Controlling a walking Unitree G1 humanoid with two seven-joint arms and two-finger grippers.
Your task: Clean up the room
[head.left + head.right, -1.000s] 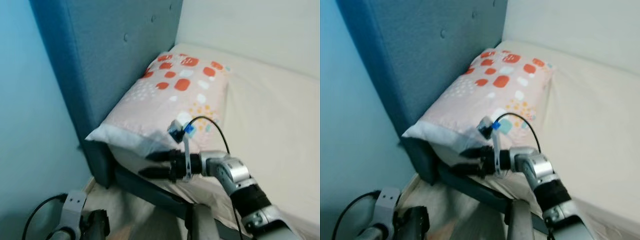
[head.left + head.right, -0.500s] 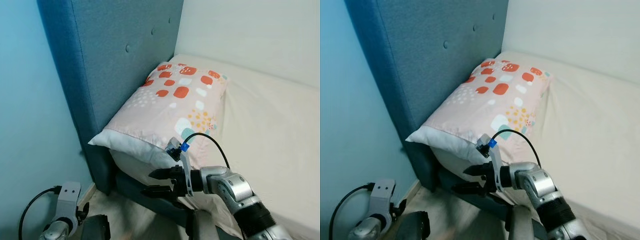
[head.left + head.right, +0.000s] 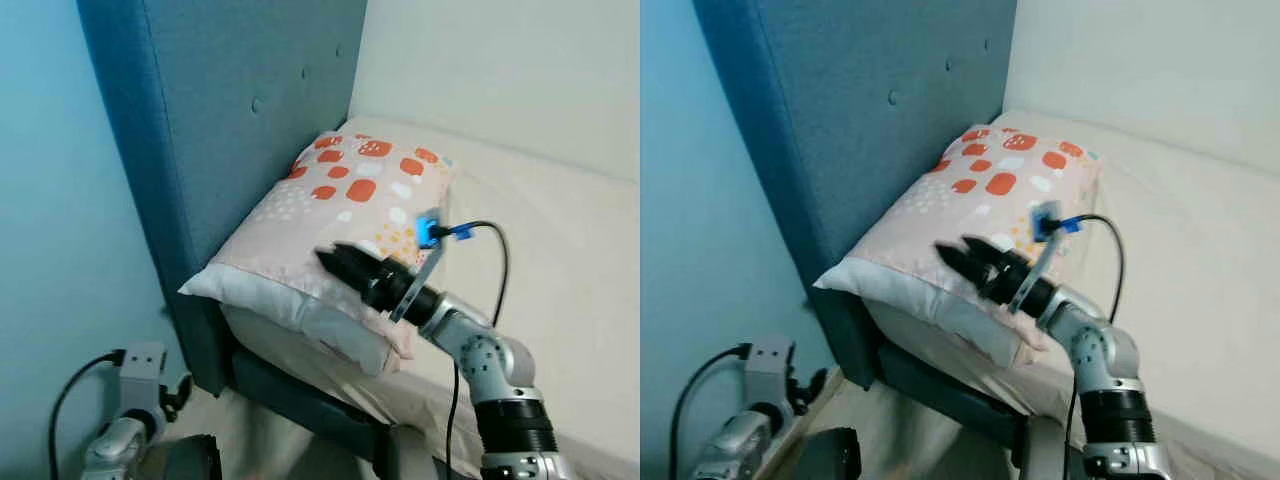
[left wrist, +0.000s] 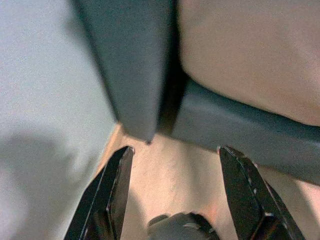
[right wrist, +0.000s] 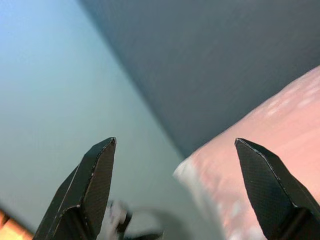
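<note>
A pink pillow (image 3: 350, 200) with orange and white spots lies at the head of the bed, against the blue headboard (image 3: 230, 110). My right gripper (image 3: 338, 262) is over the pillow's near end, its fingers pointing toward the headboard. The right wrist view shows this right gripper (image 5: 175, 141) open with nothing between its fingers, and the pillow's corner (image 5: 260, 165) past them. Whether it touches the pillow I cannot tell. My left arm (image 3: 130, 425) hangs low by the wall. The left gripper (image 4: 176, 148) is open above the floor, near the bed's corner.
A cream sheet (image 3: 560, 240) covers the mattress to the right of the pillow. The dark blue bed frame (image 3: 300, 395) runs under the pillow. A light blue wall (image 3: 60, 200) stands close on the left. Pale wooden floor (image 4: 165, 175) lies between wall and bed.
My right gripper has risen from the bed frame's edge below the pillow to above the pillow's near end. The left arm has stayed low.
</note>
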